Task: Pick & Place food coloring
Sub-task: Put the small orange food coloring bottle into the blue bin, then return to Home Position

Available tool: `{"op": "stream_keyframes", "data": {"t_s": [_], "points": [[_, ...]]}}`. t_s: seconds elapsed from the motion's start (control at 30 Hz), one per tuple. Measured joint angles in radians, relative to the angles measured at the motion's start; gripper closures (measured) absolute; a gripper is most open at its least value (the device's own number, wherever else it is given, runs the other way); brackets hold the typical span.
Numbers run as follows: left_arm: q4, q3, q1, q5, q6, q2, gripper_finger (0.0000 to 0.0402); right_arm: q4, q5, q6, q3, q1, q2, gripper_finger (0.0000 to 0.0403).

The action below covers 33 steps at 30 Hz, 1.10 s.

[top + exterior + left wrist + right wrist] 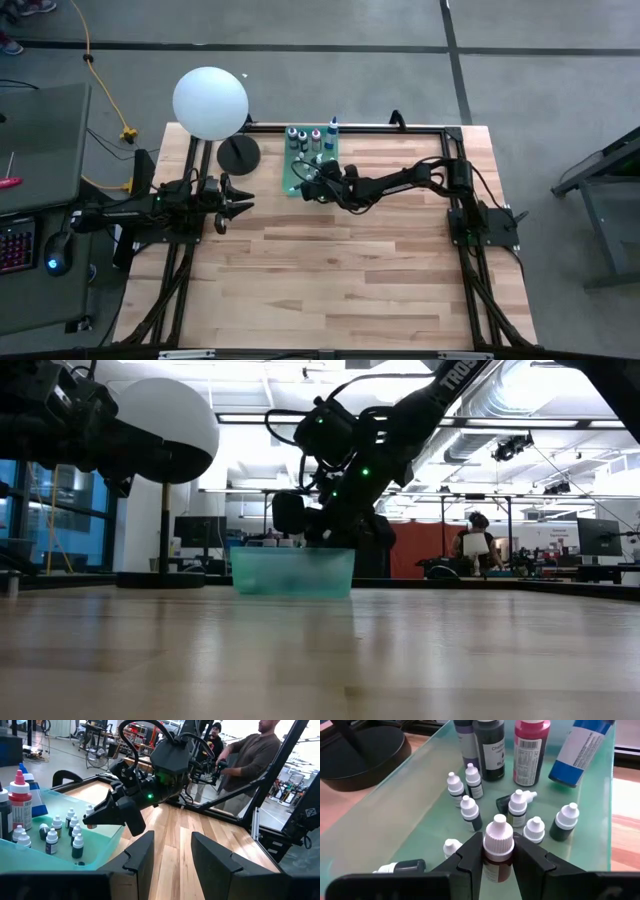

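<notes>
The right pincer [498, 851] is clamped on a small upright bottle [498, 847], cap up, over the green tray [395, 815] at the tabletop's 12 o'clock; the left pincer [238, 207] waits apart at 9 o'clock.

Grey concrete floor [330, 25] crossed by dark seams; yellow cable [100, 75] trails over it. Keyboard [15, 245] and mouse [57, 262] on side desk. Open workshop behind: tall windows [55, 530], ceiling ducting [520, 390], orange-red partition [420, 550], two people [240, 755] standing.
</notes>
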Motion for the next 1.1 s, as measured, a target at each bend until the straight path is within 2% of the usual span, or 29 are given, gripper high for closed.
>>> {"op": "stream_keyframes", "data": {"t_s": [0.67, 0.8, 1.0, 1.1], "points": [[0.000, 0.000, 0.000, 0.000, 0.000, 0.000, 0.0273, 0.004, -0.003, -0.012, 0.000, 0.001, 0.000, 0.0289], [0.000, 0.000, 0.000, 0.000, 0.000, 0.000, 0.0273, 0.017, 0.001, -0.066, -0.002, 0.001, -0.008, 0.0289], [0.000, 0.000, 0.000, 0.000, 0.000, 0.000, 0.0273, 0.074, 0.050, -0.175, -0.001, 0.000, -0.082, 0.0289], [0.000, 0.000, 0.000, 0.000, 0.000, 0.000, 0.0273, 0.083, 0.036, -0.236, -0.001, 0.000, -0.127, 0.0289]]}}
